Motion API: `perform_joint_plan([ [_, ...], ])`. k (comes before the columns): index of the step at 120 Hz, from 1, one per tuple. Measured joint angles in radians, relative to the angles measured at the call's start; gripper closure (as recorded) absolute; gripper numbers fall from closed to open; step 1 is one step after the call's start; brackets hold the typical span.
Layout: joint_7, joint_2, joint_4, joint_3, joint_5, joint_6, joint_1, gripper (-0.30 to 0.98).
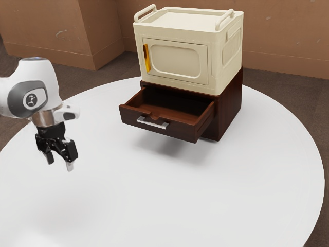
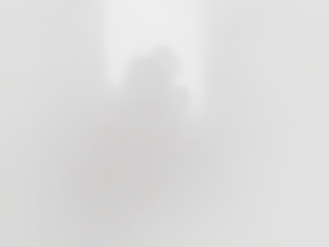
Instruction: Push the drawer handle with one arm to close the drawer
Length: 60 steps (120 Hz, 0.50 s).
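Observation:
The black gripper (image 1: 60, 162) hangs above the white table at the exterior view's left, pointing down, its two fingers apart with nothing between them. The dark brown drawer (image 1: 169, 129) stands pulled well out of its wooden cabinet (image 1: 230, 105), and its inside is visible from above. A silver bar handle (image 1: 152, 122) is fixed on the drawer's front. A wide gap separates the gripper from the handle, which lies toward the exterior view's right and farther back.
A cream box (image 1: 177, 59) with a yellow door handle (image 1: 147, 57) and two top rails rests on the wooden cabinet. The round white table (image 1: 205, 206) spreads around them, and its pale surface (image 2: 267, 154) with a soft shadow lies under my hand in the wrist view.

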Motion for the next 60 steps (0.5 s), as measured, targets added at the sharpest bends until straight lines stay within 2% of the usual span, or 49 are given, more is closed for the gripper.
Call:
perform_joint_plan([
  [8, -0.017, 0.072, 0.045, 0.0, -0.041, 0.063, -0.007, 0.02],
  [16, -0.044, 0.13, 0.084, 0.0, -0.11, 0.109, -0.024, 0.02],
  [30, -0.097, 0.203, 0.147, 0.001, -0.19, 0.159, -0.095, 0.02],
  [49, -0.156, 0.302, 0.26, 0.002, -0.164, 0.187, -0.192, 0.02],
  [56, -0.174, 0.336, 0.3, 0.003, -0.149, 0.187, -0.199, 0.03],
  [60, -0.182, 0.353, 0.318, 0.004, -0.137, 0.188, -0.191, 0.08],
])
